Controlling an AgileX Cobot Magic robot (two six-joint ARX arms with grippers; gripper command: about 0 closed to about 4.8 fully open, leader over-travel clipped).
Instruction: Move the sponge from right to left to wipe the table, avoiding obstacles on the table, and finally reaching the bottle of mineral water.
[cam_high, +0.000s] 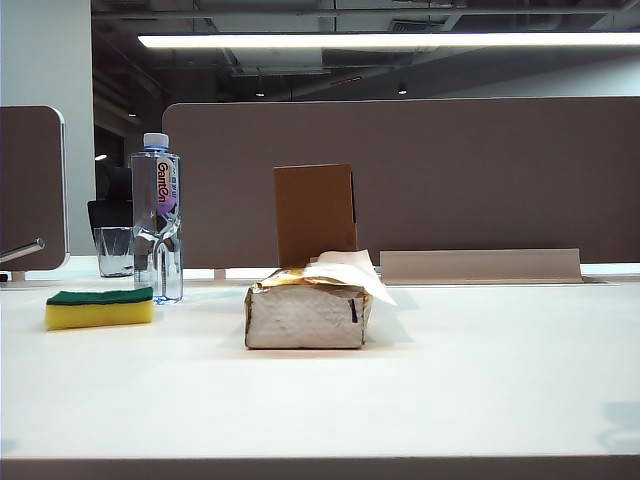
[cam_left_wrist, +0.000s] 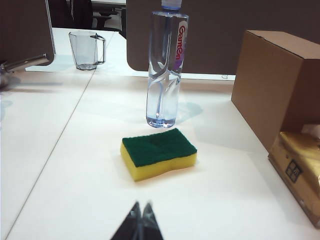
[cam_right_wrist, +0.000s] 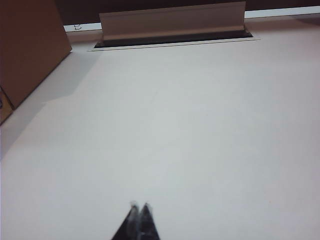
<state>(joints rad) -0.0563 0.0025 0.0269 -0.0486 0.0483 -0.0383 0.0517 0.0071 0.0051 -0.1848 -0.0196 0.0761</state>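
The yellow sponge (cam_high: 99, 309) (cam_left_wrist: 158, 153), green layer up, lies on the white table (cam_high: 480, 380) at the left, just in front of the bottle of mineral water (cam_high: 158, 217) (cam_left_wrist: 166, 65). The crumpled tissue pack (cam_high: 308, 308) (cam_left_wrist: 300, 167) sits mid-table with the brown cardboard box (cam_high: 315, 213) (cam_left_wrist: 272, 85) (cam_right_wrist: 27, 45) upright behind it. My left gripper (cam_left_wrist: 141, 204) is shut and empty, hanging back from the sponge with bare table between. My right gripper (cam_right_wrist: 139, 205) is shut and empty over bare tabletop, the box off to one side. Neither arm shows in the exterior view.
A clear glass tumbler (cam_high: 114, 251) (cam_left_wrist: 88, 49) stands behind the bottle. A raised cable-slot flap (cam_high: 480, 266) (cam_right_wrist: 172, 21) sits at the table's far edge on the right. Brown partition panels (cam_high: 450, 170) close off the back.
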